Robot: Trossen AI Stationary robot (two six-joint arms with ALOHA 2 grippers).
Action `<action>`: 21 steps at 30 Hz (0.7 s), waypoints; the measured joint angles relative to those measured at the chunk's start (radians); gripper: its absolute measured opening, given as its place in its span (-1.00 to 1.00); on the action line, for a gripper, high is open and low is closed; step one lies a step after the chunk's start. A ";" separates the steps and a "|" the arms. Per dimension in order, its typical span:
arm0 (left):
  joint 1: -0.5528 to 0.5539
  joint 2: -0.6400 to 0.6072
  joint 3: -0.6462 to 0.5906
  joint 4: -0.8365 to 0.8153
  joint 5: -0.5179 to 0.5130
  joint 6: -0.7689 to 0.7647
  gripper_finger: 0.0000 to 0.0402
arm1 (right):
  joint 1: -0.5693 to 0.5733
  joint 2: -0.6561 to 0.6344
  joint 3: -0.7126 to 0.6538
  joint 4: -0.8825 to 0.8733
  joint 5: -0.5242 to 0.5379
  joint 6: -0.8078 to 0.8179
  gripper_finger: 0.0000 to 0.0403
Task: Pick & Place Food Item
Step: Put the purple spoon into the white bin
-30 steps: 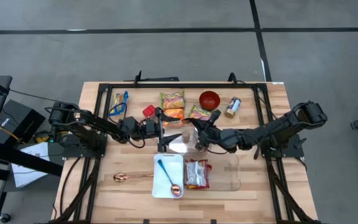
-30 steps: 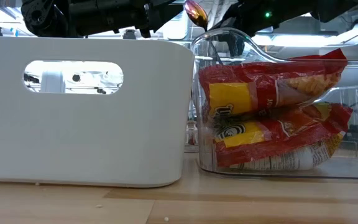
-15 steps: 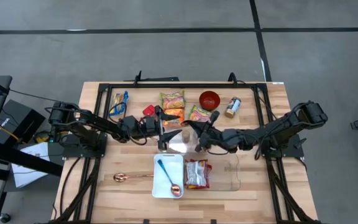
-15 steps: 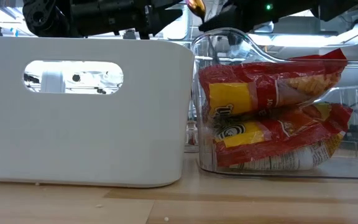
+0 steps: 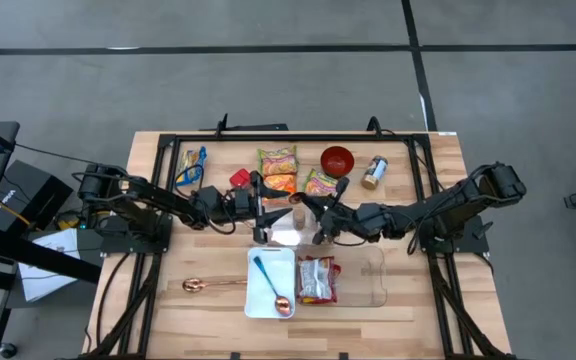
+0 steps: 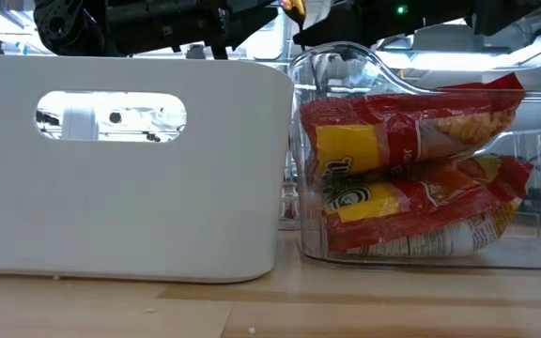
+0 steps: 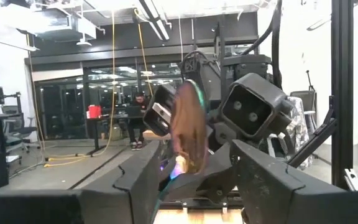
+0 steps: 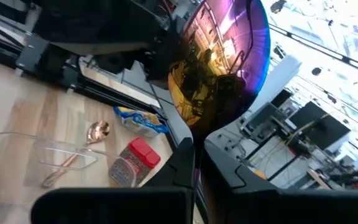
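1. Spoon (image 8: 219, 59), not food, is the thing in play. The right gripper (image 8: 194, 155) has its fingers (image 8: 241, 168) pinching the neck and holds it bowl-up over the counter (image 5: 158, 200), looks like a handoff.
2. Left gripper (image 7: 194, 168) fingers (image 7: 135, 180) are spread on either side of it, contact unclear.
3. Snack bag (image 5: 317, 278) already sits in the clear bin (image 5: 373, 285) at 6 o'clock.
4. Spoon handle is hidden.

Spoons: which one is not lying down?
The mirror spoon, raised in the right gripper. The blue-handled spoon lies in the white bin; the copper spoon lies on the table.
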 joint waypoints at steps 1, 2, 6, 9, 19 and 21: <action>0.000 0.000 0.000 0.000 0.000 0.000 -0.09 | 0.000 0.003 0.000 0.001 -0.003 0.000 -0.98; 0.000 0.000 0.000 0.000 0.000 0.000 -0.10 | -0.005 0.016 0.003 0.006 -0.003 0.000 -0.98; 0.000 0.000 0.000 0.000 0.000 0.001 -0.10 | -0.011 0.066 0.028 0.000 -0.001 -0.002 -0.98; 0.000 0.000 0.000 -0.001 0.000 0.001 -0.10 | -0.011 0.124 0.065 -0.003 0.029 -0.038 -0.98; 0.001 0.000 0.001 -0.028 -0.007 0.000 -0.31 | -0.006 0.162 0.104 -0.006 0.149 -0.095 -0.97; 0.000 0.000 0.001 -0.034 -0.010 0.000 -0.35 | 0.002 0.146 0.105 -0.014 0.164 -0.102 -0.97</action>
